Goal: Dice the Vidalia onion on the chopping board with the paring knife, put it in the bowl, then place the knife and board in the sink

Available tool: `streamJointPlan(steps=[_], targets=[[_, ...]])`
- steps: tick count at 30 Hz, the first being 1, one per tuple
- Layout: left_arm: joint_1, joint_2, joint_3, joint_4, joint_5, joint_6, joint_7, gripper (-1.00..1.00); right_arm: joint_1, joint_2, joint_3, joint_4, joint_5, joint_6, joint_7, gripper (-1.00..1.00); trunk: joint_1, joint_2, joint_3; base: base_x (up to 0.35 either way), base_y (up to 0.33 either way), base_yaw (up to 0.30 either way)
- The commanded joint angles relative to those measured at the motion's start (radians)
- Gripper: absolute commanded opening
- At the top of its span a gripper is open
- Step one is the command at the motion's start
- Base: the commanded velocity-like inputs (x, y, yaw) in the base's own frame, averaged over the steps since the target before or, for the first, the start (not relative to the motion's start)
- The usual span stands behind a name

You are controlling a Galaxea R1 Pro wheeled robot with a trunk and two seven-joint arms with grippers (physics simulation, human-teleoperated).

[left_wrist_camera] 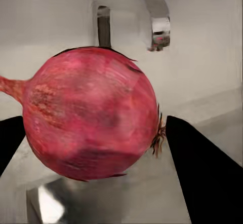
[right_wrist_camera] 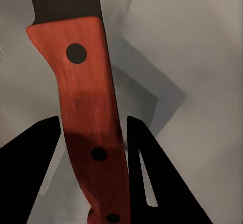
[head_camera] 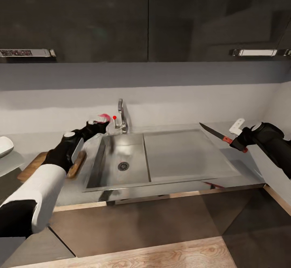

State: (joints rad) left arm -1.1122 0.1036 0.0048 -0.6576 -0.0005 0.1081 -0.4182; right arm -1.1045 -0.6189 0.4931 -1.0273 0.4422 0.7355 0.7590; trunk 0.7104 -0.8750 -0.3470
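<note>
The left gripper grasps the Vidalia onion, its two dark fingers pressing opposite sides of the round, red-skinned bulb. The onion is lifted near the tap, above the back left corner of the sink. It looks firm and fairly light, but its papery skin is probably slippery, so a hold across the widest part, as here, seems safest. Below and behind this gripper, the chopping board lies on the countertop, partly hidden by the arm. The bowl sits to the left of the board.

The right gripper is clenched on the paring knife, fingers on either side of its orange-red handle. The dark blade points away from the fingers, out over the sink's drainboard. The knife is stiff and light; the handle is the only safe place to hold it.
</note>
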Motion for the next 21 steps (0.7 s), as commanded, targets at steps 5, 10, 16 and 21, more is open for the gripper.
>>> streamJointPlan(steps=[5,10,16,21], targets=[[0.168,0.017,0.000,-0.243,0.002,-0.012,-0.022,-1.00,-0.001,-0.001,0.004,-0.001,0.010,0.001,0.007,-1.00,0.000,-0.001,-0.001,0.000,0.000,0.000],[0.287,0.026,0.003,-0.449,0.003,0.129,-0.033,-1.00,-0.001,-0.001,0.003,-0.001,0.009,-0.001,0.008,-1.00,0.000,-0.001,-0.001,0.000,0.019,0.000],[0.352,0.063,0.005,-0.514,0.004,0.165,-0.160,-1.00,-0.001,0.000,0.009,-0.003,0.009,0.001,0.007,-1.00,0.000,-0.001,-0.001,0.000,0.246,0.000],[0.363,0.091,0.007,-0.524,0.004,0.200,-0.216,-1.00,-0.001,0.030,0.006,-0.013,0.005,0.036,0.009,-1.00,0.000,-0.001,-0.001,0.000,0.214,0.000]])
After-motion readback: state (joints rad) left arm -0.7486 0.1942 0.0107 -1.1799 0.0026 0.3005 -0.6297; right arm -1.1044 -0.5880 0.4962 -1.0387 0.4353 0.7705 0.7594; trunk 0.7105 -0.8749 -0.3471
